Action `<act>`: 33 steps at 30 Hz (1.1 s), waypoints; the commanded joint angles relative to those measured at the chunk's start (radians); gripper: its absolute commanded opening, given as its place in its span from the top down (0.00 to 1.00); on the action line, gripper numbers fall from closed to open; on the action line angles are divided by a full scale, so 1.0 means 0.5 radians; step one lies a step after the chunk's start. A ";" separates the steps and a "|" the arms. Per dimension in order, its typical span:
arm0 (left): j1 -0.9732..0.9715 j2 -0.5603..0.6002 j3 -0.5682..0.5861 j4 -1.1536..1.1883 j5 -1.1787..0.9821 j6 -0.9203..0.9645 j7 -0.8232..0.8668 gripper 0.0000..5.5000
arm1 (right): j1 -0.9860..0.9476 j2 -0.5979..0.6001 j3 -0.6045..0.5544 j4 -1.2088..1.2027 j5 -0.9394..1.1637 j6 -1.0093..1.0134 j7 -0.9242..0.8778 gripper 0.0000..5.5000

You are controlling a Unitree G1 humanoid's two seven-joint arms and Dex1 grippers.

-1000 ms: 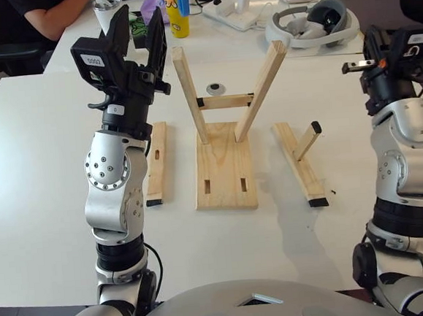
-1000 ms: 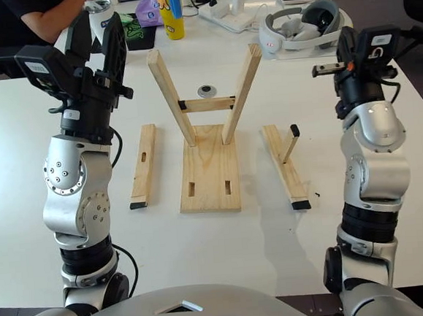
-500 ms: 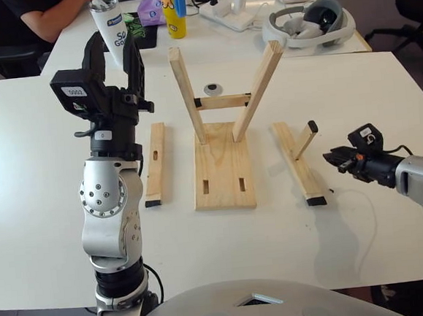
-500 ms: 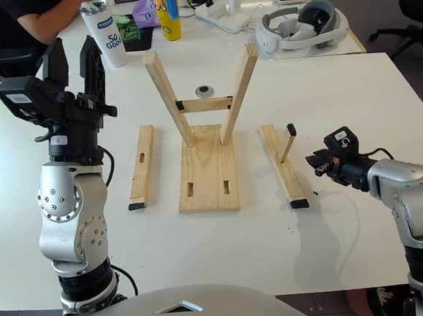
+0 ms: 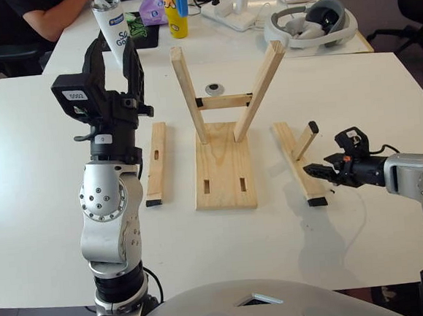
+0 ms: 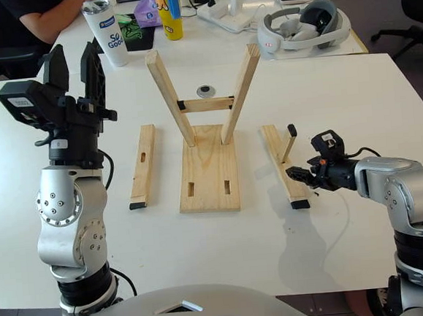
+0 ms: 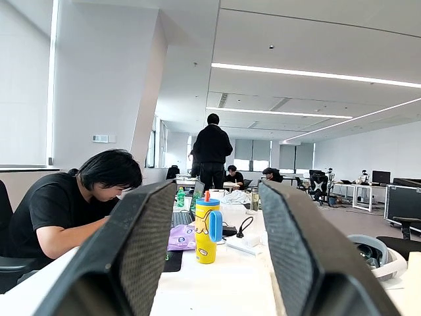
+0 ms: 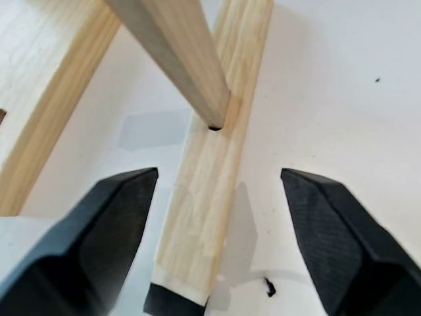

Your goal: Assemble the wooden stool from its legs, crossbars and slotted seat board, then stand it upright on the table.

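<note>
The slotted seat board (image 5: 224,175) lies flat mid-table, with two legs (image 5: 189,94) standing up from its far end, joined by a crossbar (image 5: 225,100). A loose leg (image 5: 155,162) lies flat to its left. To its right lies another leg (image 5: 300,162) with a short crossbar (image 5: 307,139) sticking up from it. My right gripper (image 5: 309,172) is open, low over the table, its fingers either side of that leg's (image 8: 210,197) near end without touching it. My left gripper (image 5: 114,40) is open and empty, raised high above the table's left side.
A round grommet (image 5: 215,89) sits in the table behind the standing legs. The table behind holds a white tumbler (image 5: 109,23), a yellow bottle (image 5: 178,10), a headset (image 5: 310,20) and cables. A person sits at its far left corner.
My right arm came down from a raised pose to table height, then moved left to the right-hand leg's near end. My left arm shifted a little left and stays raised.
</note>
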 commanded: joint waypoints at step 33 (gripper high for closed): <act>-0.321 0.163 0.128 0.271 -0.020 0.259 -0.107 0.53 | 0.418 0.501 0.275 0.313 -0.479 -1.003 -0.559 0.62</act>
